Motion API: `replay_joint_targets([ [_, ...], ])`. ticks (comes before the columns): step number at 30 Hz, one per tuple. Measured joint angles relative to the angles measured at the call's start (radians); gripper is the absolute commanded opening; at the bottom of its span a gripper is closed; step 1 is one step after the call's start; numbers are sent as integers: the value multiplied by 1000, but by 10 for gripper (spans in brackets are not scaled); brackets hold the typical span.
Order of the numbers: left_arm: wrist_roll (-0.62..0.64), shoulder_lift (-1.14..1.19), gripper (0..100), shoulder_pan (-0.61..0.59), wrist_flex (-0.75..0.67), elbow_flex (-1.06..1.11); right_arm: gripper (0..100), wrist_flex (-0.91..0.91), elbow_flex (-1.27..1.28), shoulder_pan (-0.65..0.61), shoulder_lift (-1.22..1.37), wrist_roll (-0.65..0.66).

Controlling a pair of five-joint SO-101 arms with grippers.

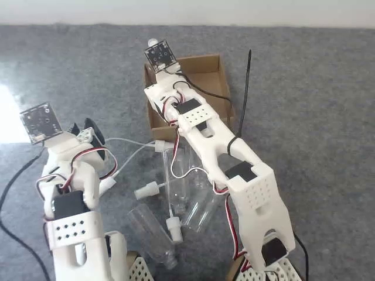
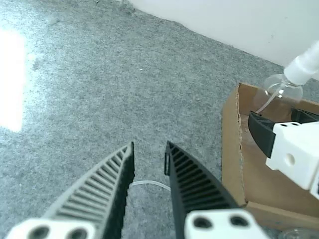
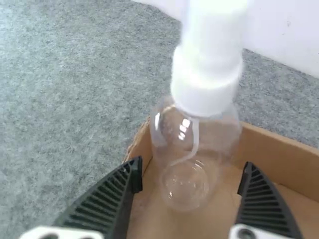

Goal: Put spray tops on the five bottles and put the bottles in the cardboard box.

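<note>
1. The right gripper (image 3: 191, 172) hangs over a corner of the cardboard box (image 3: 279, 144) with its jaws spread wide, gripping nothing.
2. 1 clear bottle (image 3: 199, 124) stands upright inside the box at that corner, directly between the jaws. A white spray top (image 3: 209, 55) sits on its neck, and neither finger appears to touch the bottle.
3. The left gripper (image 2: 149, 148) is above the grey carpet (image 2: 99, 74), well to the left of the box. Its jaws are parted by a narrow gap and hold nothing. A thin white tube (image 2: 149, 184) lies on the carpet beneath that gap.
4. In the high view, other bottles (image 1: 176, 175) lie on their sides between the 2 arms, outside the box. Loose-looking tops (image 1: 147, 190) lie among them, but I cannot tell which are fitted.
</note>
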Motion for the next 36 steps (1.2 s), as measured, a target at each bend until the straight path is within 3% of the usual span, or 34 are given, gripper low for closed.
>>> replay_joint_targets([
  [22, 0, 0, 94, 0, 0, 0, 275, 287, 0, 0, -97, 0],
  [36, 0, 0, 94, 0, 0, 0, 275, 597, 0, -2, -298, 0],
])
